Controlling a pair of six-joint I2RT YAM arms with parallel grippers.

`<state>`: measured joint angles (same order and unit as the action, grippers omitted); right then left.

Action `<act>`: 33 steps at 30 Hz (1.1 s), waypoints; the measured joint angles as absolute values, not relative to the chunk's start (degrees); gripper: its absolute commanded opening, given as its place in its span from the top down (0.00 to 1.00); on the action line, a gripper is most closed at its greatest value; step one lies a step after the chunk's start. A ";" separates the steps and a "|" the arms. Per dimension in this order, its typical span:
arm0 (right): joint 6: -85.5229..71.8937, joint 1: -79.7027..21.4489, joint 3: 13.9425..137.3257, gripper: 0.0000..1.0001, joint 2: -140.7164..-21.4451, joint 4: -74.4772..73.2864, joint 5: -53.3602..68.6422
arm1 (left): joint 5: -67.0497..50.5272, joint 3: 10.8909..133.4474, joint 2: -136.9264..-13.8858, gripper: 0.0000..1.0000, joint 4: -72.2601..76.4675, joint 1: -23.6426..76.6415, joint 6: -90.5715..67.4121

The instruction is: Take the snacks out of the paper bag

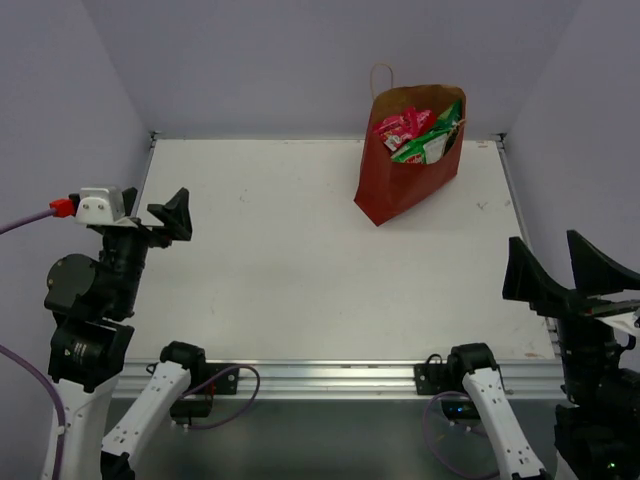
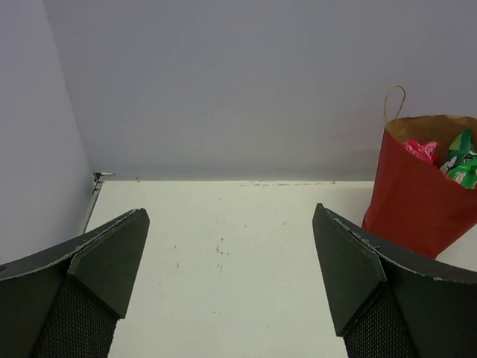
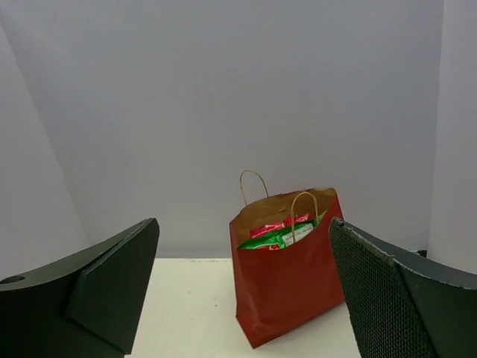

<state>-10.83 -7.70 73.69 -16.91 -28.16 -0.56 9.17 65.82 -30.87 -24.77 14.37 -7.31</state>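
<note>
The reddish-brown paper bag (image 1: 405, 180) stands upright at the far right of the table, its mouth open and twine handles up. It also shows in the left wrist view (image 2: 417, 194) and the right wrist view (image 3: 291, 283). Snacks fill its top: red candy bags (image 1: 400, 125) and green packets (image 1: 430, 145), seen also in the right wrist view (image 3: 279, 235). My left gripper (image 1: 165, 222) is open and empty at the near left, far from the bag. My right gripper (image 1: 565, 268) is open and empty at the near right, facing the bag.
The white table (image 1: 300, 260) is walled by pale lilac panels on the left, back and right. A metal rail (image 1: 330, 375) runs along the near edge between the arm bases.
</note>
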 measured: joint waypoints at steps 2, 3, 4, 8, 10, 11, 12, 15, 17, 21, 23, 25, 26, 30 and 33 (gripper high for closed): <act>-11.27 -7.77 73.58 0.01 -17.52 -28.18 -0.82 | 9.19 65.47 -30.87 0.00 -24.71 14.37 -7.33; -11.79 -7.84 73.52 0.01 -17.98 -28.25 -1.21 | 9.19 65.19 -30.87 0.00 -24.47 14.37 -7.35; -12.47 -7.86 73.45 0.01 -18.50 -28.29 -2.02 | 9.19 64.90 -30.87 0.00 -24.36 14.37 -7.35; -15.84 -7.88 73.34 0.01 -23.22 -29.65 -3.97 | 9.15 63.61 -31.79 0.00 -24.32 14.37 -7.94; -18.37 -7.88 73.36 0.01 -27.70 -30.20 -3.64 | 8.82 62.76 -32.91 0.00 -24.10 14.37 -8.38; -19.86 -7.88 73.36 0.01 -30.35 -30.57 -3.62 | 8.54 62.30 -33.58 0.00 -24.08 14.37 -8.69; -21.45 -7.88 73.36 0.01 -33.28 -30.96 -3.64 | 8.10 61.89 -34.28 0.00 -24.10 14.37 -9.10; -26.79 -7.88 74.08 0.01 -42.57 -32.99 -4.10 | 6.83 60.84 -36.27 0.00 -24.25 14.37 -10.33; -30.55 -7.92 75.37 0.01 -49.60 -33.91 -5.30 | 6.00 60.31 -37.30 0.00 -24.43 14.37 -10.98; -38.04 -7.94 77.21 0.01 -62.19 -34.83 -8.45 | 5.17 60.10 -38.00 0.00 -24.56 14.37 -11.57; -41.93 -7.94 79.75 0.01 -68.66 -36.47 -10.35 | 5.04 60.10 -38.00 0.00 -24.56 14.37 -11.62; -45.52 -7.97 82.81 0.01 -74.43 -37.26 -12.05 | 4.86 60.10 -37.78 0.00 -24.49 14.37 -11.66; -47.07 -7.97 84.01 0.02 -76.82 -37.41 -12.86 | 4.75 60.10 -37.69 0.00 -24.45 14.37 -11.66; -52.34 -7.97 88.88 0.09 -84.03 -38.89 -15.38 | 4.60 59.88 -37.67 0.00 -24.49 14.37 -11.66; -55.18 -7.97 92.40 0.13 -88.71 -39.72 -16.43 | 4.49 59.35 -37.67 0.00 -24.53 14.37 -11.64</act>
